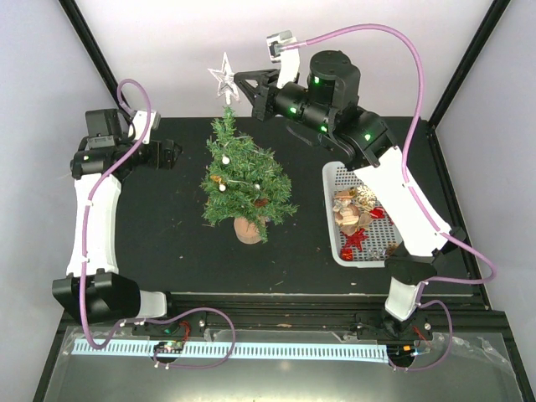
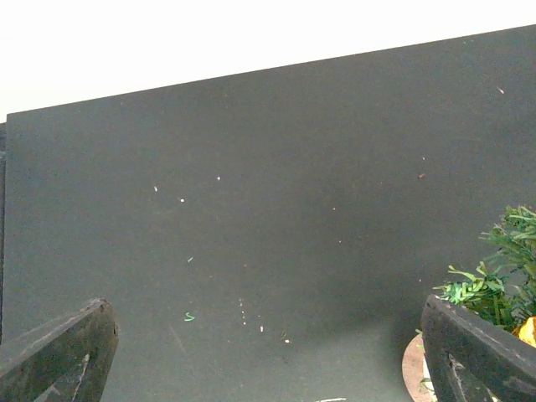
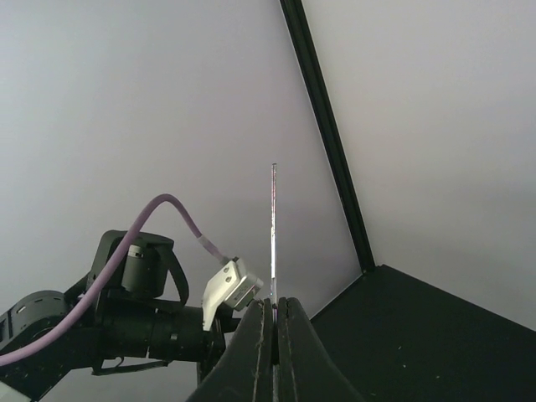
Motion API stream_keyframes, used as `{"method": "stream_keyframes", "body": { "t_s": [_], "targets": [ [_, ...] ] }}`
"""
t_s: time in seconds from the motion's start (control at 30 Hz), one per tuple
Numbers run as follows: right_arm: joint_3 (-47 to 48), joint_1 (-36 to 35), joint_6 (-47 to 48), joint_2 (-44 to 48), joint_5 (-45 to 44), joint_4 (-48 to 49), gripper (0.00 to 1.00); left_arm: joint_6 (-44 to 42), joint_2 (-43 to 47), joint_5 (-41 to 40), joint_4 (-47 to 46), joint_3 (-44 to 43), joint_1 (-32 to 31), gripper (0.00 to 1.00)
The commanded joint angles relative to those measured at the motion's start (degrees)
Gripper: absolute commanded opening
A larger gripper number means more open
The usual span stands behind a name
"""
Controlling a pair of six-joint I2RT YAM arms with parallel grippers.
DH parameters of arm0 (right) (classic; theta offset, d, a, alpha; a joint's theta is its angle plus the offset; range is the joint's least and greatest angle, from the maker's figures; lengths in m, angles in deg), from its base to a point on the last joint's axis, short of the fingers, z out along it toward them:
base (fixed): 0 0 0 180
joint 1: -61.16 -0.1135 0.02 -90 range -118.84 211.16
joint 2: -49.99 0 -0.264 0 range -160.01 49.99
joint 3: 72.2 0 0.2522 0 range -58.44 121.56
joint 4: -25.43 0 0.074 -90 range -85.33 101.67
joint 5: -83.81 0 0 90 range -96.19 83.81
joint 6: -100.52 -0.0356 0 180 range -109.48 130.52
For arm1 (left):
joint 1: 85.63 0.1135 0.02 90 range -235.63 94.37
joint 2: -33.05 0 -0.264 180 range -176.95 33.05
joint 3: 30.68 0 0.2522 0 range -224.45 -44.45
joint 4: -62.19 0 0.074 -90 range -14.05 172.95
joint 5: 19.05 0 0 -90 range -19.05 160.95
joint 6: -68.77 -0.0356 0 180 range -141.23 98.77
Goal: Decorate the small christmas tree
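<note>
Right end effector [image 3: 275, 303]: jaws closed to a hairline gap, pinching a silver star topper [image 1: 224, 75] by its right-hand point. In the right wrist view the star shows edge-on, as a thin vertical line rising from between the fingertips. In the top view the star sits directly above the tip of the small christmas tree [image 1: 244, 177], over the far half of the worktop [image 1: 167, 247]. Whether its lowest point touches the tip: cannot tell. The right arm reaches in from the right edge, and its forearm passes over the basket.

Left end effector [image 1: 172, 155]: jaws spread wide, nothing between them. In the left wrist view the two dark fingers [image 2: 59, 356] sit at the bottom corners with bare worktop between them. It is held well above the worktop near the far-left corner and points toward the tree, apart from it.

The tree stands upright near mid-worktop, slightly left of centre, on a round light-wood stump base [image 1: 249, 229]. Its branches carry small white balls, a pale bead strand, and orange and red pieces.

White mesh basket [image 1: 333, 219]: against the right edge, toward the near-right corner. It holds loose ornaments [image 1: 353, 219], red bows and tan pieces among them.
</note>
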Motion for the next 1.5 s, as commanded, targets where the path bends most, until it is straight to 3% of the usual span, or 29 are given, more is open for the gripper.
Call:
{"method": "stream_keyframes", "body": {
  "t_s": [0.0,0.77,1.47],
  "targets": [
    [0.4,-0.4,-1.3,1.7,1.2,1.6,0.01,0.7,-0.5,-0.5,-1.4,-0.5,-0.4,0.99],
    [-11.8,-0.5,-1.9,6.9,1.9,6.0,0.01,1.1,-1.3,-1.1,-2.9,-0.5,-0.5,0.99],
    [-24.8,-1.4,3.6,11.2,1.3,13.7,0.04,1.9,-2.4,-1.3,-3.7,-0.7,-1.4,0.99]
  ]
}}
